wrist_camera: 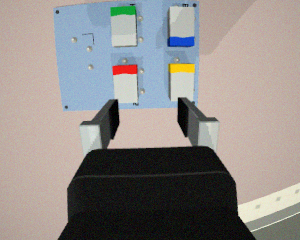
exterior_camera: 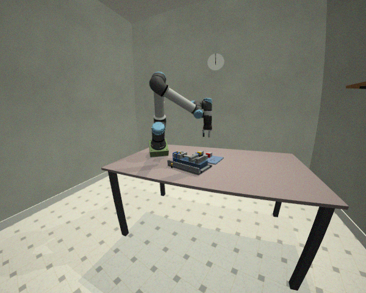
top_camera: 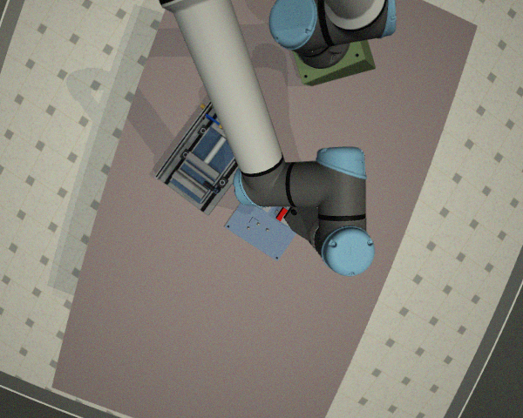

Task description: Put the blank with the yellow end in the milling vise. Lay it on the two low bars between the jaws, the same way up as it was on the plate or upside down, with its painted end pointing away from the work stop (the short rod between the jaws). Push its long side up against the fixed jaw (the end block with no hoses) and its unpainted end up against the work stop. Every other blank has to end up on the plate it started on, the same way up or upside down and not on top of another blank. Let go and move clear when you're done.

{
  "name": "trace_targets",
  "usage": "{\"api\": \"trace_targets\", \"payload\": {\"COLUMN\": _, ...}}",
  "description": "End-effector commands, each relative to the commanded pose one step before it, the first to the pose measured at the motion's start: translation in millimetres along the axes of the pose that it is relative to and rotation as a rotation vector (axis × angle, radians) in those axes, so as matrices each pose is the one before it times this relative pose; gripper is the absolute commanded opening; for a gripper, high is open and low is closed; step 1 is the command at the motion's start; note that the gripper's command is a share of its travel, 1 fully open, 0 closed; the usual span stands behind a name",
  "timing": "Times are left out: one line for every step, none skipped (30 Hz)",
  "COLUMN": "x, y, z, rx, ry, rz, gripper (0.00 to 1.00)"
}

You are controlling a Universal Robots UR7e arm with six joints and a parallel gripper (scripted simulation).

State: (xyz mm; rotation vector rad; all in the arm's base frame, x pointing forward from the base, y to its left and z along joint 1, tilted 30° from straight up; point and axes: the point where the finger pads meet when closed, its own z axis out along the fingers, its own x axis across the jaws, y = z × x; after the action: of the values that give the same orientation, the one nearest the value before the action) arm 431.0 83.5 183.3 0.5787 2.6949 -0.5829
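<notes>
The blank with the yellow end (wrist_camera: 182, 82) lies flat on the blue plate (wrist_camera: 70, 87) (top_camera: 257, 236) (exterior_camera: 217, 159), at its near right in the wrist view. Blanks with a red end (wrist_camera: 125, 82) (top_camera: 280, 213), a green end (wrist_camera: 124, 28) and a blue end (wrist_camera: 182, 28) lie on the same plate, all apart. My gripper (wrist_camera: 148, 110) (exterior_camera: 206, 135) is open and empty. It hangs well above the plate's near edge. The milling vise (top_camera: 198, 168) (exterior_camera: 189, 161) stands beside the plate; its jaws are partly hidden by the arm from above.
The plate's left part holds only small pins (wrist_camera: 90, 48). The arm's green base (top_camera: 338, 64) (exterior_camera: 158, 152) stands at the table's far edge. The brown table (top_camera: 185, 314) (exterior_camera: 255, 176) stretches wide on the right of the vise.
</notes>
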Motion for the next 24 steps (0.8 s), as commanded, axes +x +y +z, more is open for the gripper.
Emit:
{"api": "trace_targets", "payload": {"x": -0.48, "y": 0.19, "z": 4.19, "rx": -0.00127, "ry": -0.00154, "rz": 0.00026, "gripper": 1.0}}
{"api": "trace_targets", "payload": {"x": 0.0, "y": 0.0, "z": 0.0, "rx": 0.0, "ry": 0.0, "rz": 0.0, "gripper": 1.0}}
{"api": "trace_targets", "payload": {"x": 0.0, "y": 0.0, "z": 0.0, "rx": 0.0, "ry": 0.0, "rz": 0.0, "gripper": 1.0}}
{"api": "trace_targets", "payload": {"x": 0.0, "y": 0.0, "z": 0.0, "rx": 0.0, "ry": 0.0, "rz": 0.0, "gripper": 1.0}}
{"api": "trace_targets", "payload": {"x": 0.0, "y": 0.0, "z": 0.0, "rx": 0.0, "ry": 0.0, "rz": 0.0, "gripper": 1.0}}
{"api": "trace_targets", "payload": {"x": 0.0, "y": 0.0, "z": 0.0, "rx": 0.0, "ry": 0.0, "rz": 0.0, "gripper": 1.0}}
{"api": "trace_targets", "payload": {"x": 0.0, "y": 0.0, "z": 0.0, "rx": 0.0, "ry": 0.0, "rz": 0.0, "gripper": 1.0}}
{"api": "trace_targets", "payload": {"x": 0.0, "y": 0.0, "z": 0.0, "rx": 0.0, "ry": 0.0, "rz": 0.0, "gripper": 1.0}}
{"api": "trace_targets", "payload": {"x": 0.0, "y": 0.0, "z": 0.0, "rx": 0.0, "ry": 0.0, "rz": 0.0, "gripper": 1.0}}
{"api": "trace_targets", "payload": {"x": 0.0, "y": 0.0, "z": 0.0, "rx": 0.0, "ry": 0.0, "rz": 0.0, "gripper": 1.0}}
{"api": "trace_targets", "payload": {"x": 0.0, "y": 0.0, "z": 0.0, "rx": 0.0, "ry": 0.0, "rz": 0.0, "gripper": 1.0}}
{"api": "trace_targets", "payload": {"x": 0.02, "y": 0.01, "z": -1.79, "rx": 0.00005, "ry": 0.00005, "rz": 0.00001, "gripper": 1.0}}
{"api": "trace_targets", "payload": {"x": 0.01, "y": 0.02, "z": -1.58, "rx": -0.00001, "ry": -0.00001, "rz": 0.0, "gripper": 1.0}}
{"api": "trace_targets", "payload": {"x": 0.01, "y": 0.02, "z": -1.58, "rx": -0.00001, "ry": -0.00001, "rz": 0.0, "gripper": 1.0}}
{"api": "trace_targets", "payload": {"x": 0.01, "y": 0.02, "z": -1.58, "rx": -0.00001, "ry": -0.00001, "rz": 0.0, "gripper": 1.0}}
{"api": "trace_targets", "payload": {"x": 0.01, "y": 0.02, "z": -1.58, "rx": -0.00001, "ry": -0.00001, "rz": 0.0, "gripper": 1.0}}
{"api": "trace_targets", "payload": {"x": 0.0, "y": 0.0, "z": 0.0, "rx": 0.0, "ry": 0.0, "rz": 0.0, "gripper": 1.0}}
{"api": "trace_targets", "payload": {"x": 0.0, "y": 0.0, "z": 0.0, "rx": 0.0, "ry": 0.0, "rz": 0.0, "gripper": 1.0}}
{"api": "trace_targets", "payload": {"x": 0.0, "y": 0.0, "z": 0.0, "rx": 0.0, "ry": 0.0, "rz": 0.0, "gripper": 1.0}}
{"api": "trace_targets", "payload": {"x": 0.0, "y": 0.0, "z": 0.0, "rx": 0.0, "ry": 0.0, "rz": 0.0, "gripper": 1.0}}
{"api": "trace_targets", "payload": {"x": 0.0, "y": 0.0, "z": 0.0, "rx": 0.0, "ry": 0.0, "rz": 0.0, "gripper": 1.0}}
{"api": "trace_targets", "payload": {"x": 0.0, "y": 0.0, "z": 0.0, "rx": 0.0, "ry": 0.0, "rz": 0.0, "gripper": 1.0}}
{"api": "trace_targets", "payload": {"x": 0.0, "y": 0.0, "z": 0.0, "rx": 0.0, "ry": 0.0, "rz": 0.0, "gripper": 1.0}}
{"api": "trace_targets", "payload": {"x": 0.0, "y": 0.0, "z": 0.0, "rx": 0.0, "ry": 0.0, "rz": 0.0, "gripper": 1.0}}
